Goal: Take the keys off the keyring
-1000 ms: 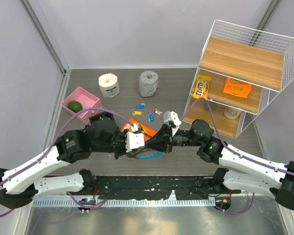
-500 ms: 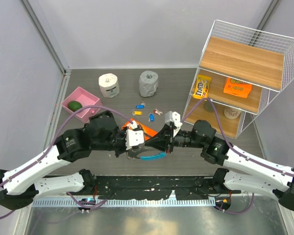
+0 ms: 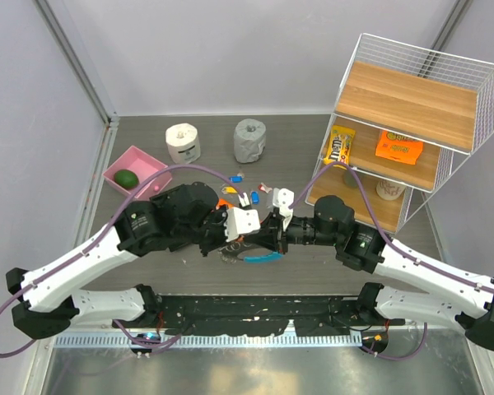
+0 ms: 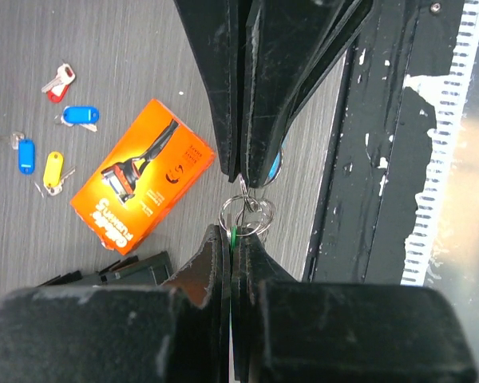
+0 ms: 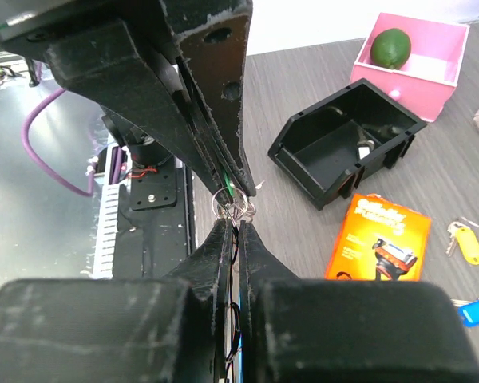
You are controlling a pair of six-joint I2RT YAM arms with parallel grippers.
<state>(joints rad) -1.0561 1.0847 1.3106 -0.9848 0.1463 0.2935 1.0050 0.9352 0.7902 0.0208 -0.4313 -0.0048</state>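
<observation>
My left gripper point(image 4: 231, 230) and right gripper point(image 5: 237, 223) meet tip to tip well above the table's near middle point(image 3: 258, 240). A cluster of thin silver wire rings point(image 4: 247, 215) hangs between them. The left jaws are shut on a thin green tag point(image 4: 236, 236) joined to those rings. The right jaws are shut on the light-blue keyring, a curved band point(image 3: 259, 258) that shows below the fingers. Any keys on the rings are hidden by the fingers. Loose blue point(image 4: 80, 116), yellow point(image 4: 53, 170) and red point(image 4: 57, 82) tagged keys lie on the table.
An orange razor box point(image 4: 142, 171) lies just beyond the grippers, with a black bin point(image 5: 343, 144) beside it. A pink box point(image 3: 134, 173) holding an avocado sits far left. A white paper roll point(image 3: 183, 142) and a grey roll point(image 3: 249, 140) stand at the back. A wire shelf point(image 3: 412, 123) is at right.
Both grippers shifted slightly toward the back together, still joined at the rings. The left arm now covers most of the orange box. Both grips stay shut.
</observation>
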